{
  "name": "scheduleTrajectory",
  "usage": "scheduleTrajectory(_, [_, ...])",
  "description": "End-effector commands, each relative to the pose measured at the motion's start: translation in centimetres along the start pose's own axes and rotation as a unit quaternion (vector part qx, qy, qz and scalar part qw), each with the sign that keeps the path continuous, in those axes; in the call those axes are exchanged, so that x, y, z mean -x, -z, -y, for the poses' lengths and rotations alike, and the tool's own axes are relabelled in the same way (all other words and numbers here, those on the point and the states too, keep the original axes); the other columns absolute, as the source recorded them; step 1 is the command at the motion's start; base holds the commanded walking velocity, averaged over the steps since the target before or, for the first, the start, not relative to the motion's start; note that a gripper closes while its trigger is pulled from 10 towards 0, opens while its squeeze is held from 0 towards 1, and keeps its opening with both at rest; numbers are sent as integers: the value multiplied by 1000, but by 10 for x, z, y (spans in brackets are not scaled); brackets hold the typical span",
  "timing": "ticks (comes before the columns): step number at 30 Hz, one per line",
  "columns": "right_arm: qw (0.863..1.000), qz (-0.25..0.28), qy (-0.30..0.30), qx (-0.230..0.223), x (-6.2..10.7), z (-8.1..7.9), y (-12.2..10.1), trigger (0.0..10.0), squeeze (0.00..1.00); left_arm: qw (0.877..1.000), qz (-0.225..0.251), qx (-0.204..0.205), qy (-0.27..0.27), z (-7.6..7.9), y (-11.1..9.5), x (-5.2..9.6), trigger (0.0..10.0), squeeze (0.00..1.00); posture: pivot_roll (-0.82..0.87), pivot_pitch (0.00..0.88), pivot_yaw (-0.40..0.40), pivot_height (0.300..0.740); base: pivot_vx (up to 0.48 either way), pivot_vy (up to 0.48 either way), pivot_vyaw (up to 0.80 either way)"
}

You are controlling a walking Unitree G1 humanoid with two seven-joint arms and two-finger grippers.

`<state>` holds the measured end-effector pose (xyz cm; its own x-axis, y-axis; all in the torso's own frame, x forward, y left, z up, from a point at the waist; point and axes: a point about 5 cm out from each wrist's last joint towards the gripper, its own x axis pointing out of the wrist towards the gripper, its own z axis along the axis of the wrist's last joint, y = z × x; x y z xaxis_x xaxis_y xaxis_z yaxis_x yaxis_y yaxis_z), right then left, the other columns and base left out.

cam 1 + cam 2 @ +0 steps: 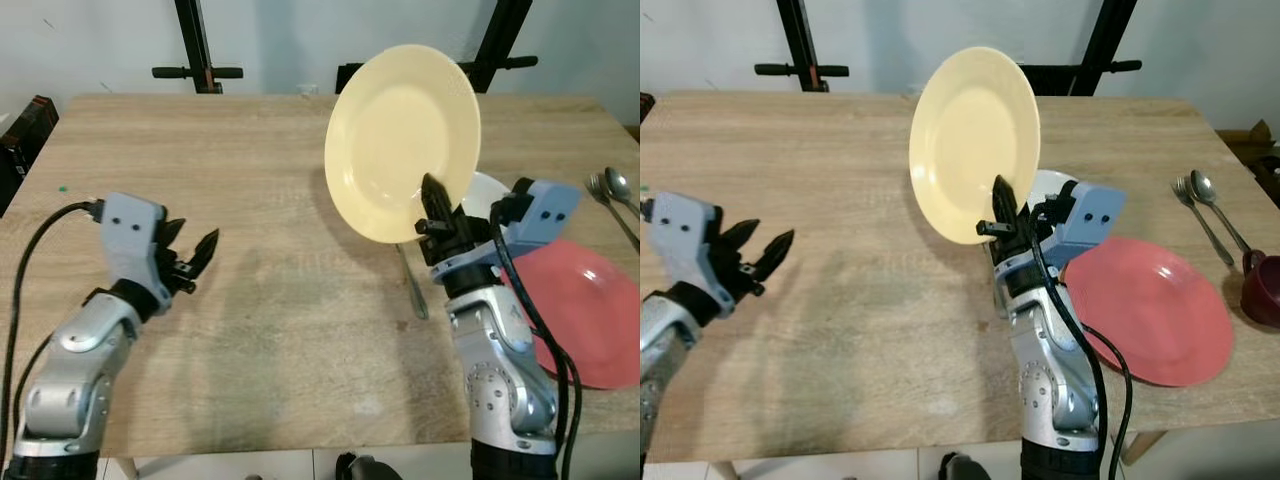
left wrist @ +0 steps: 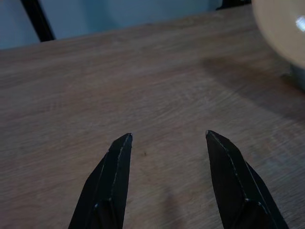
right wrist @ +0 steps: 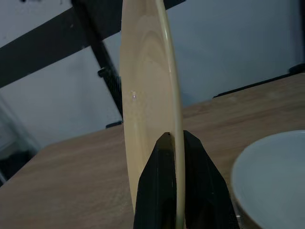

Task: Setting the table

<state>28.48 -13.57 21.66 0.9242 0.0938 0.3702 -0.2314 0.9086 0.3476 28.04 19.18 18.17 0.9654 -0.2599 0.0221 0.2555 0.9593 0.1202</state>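
Item: yellow plate. Pale cream-yellow, round, glossy, with a shallow well and a broad rim. You see it held nearly upright above the wooden counter, its face turned toward the robot's left, clear of the surface.

Right claw: your right wrist view shows both black fingers pinched tight on the plate's lower rim, one on each face, with the rim sandwiched between them.

Left claw: you find it hovering low over bare wood on the robot's left side, fingers spread wide apart, gripping and touching nothing.

Also on the counter:
- White plate, lying just behind the right claw, mostly hidden.
- Red plate, flat, to the right of the right arm.
- Fork, lying beneath the raised plate.
- A fork and a spoon, near the right edge.
- Dark red cup, at the far right, partly cut off.
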Motion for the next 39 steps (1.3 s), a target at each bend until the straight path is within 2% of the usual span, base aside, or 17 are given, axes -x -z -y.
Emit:
scheduleTrajectory(1, [1000, 12, 17, -8, 0, 3, -2, 10000, 0, 1000, -20, -12, -18, 1, 8, 2, 10000, 0, -70, 4, 56, 740, 0, 0, 0])
scheduleTrajectory(4, [1000, 8, 27, -3, 0, 7, 1, 10000, 0, 999, -20, 3, -41, -1, 9, -2, 10000, 0, -74, 0, 54, 740, 0, 0, 0])
scheduleTrajectory(9, [999, 7, 34, 4, 1, 9, 2, 10000, 0, 998, -10, 0, -60, 2, 9, -8, 10000, 0, -78, 0, 53, 740, 0, 0, 0])
scheduleTrajectory(11, [999, 6, 41, 13, 1, 10, 3, 10000, 0, 998, -4, -3, -66, 9, 9, -14, 10000, 0, -87, 0, 49, 740, 0, 0, 0])
scheduleTrajectory(16, [999, 1, 46, 21, 1, 12, 5, 10000, 0, 998, 2, 4, -69, 14, 6, -19, 10000, 0, -92, 0, 47, 740, 0, 0, 0])
scheduleTrajectory(34, [998, 1, 48, 32, 0, 14, 6, 10000, 0, 997, 17, -7, -70, 17, 4, -22, 10000, 0, -94, 0, 53, 740, 0, 0, 0])
scheduleTrajectory(39, [998, 1, 48, 34, 0, 14, 6, 10000, 0, 997, 21, -7, -69, 17, 2, -23, 10000, 0, -94, 0, 53, 740, -281, 0, 0])
